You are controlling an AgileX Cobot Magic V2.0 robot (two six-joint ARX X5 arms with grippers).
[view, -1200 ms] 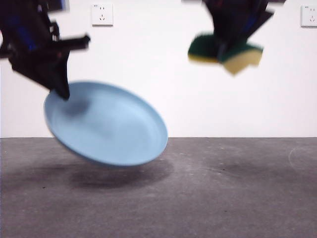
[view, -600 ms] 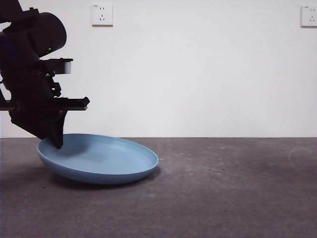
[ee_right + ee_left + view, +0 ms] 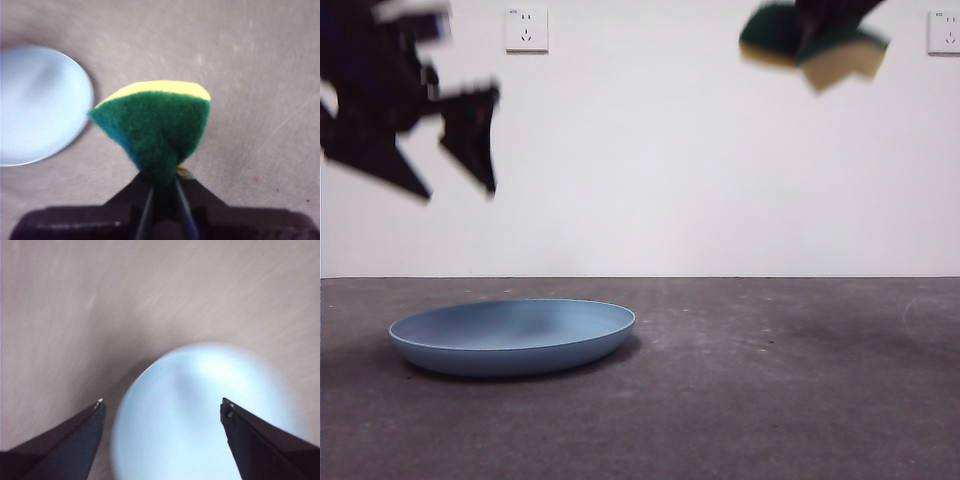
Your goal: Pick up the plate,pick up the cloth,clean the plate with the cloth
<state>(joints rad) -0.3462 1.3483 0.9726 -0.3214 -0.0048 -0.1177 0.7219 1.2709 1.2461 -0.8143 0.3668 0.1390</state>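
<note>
Released a moment ago: plate (image 3: pixel 512 336) flat on table (image 3: pixel 770 400), left gripper (image 3: pixel 460 160) wide apart, lifted clear. Right gripper (image 3: pixel 164 192) aloft, clamping sponge (image 3: pixel 155 125). Wiping seemingly finished.

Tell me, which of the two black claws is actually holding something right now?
The right gripper, pinching the yellow-and-green sponge high up. The left gripper is open above the round light blue plate.

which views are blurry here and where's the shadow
Front view: the left pincer and the sponge are motion-smeared, while the plate is sharp, with a soft shadow on the table under it. Left wrist view: all streaked. Right wrist view: slightly soft; the right pincer clamps the sponge.
</note>
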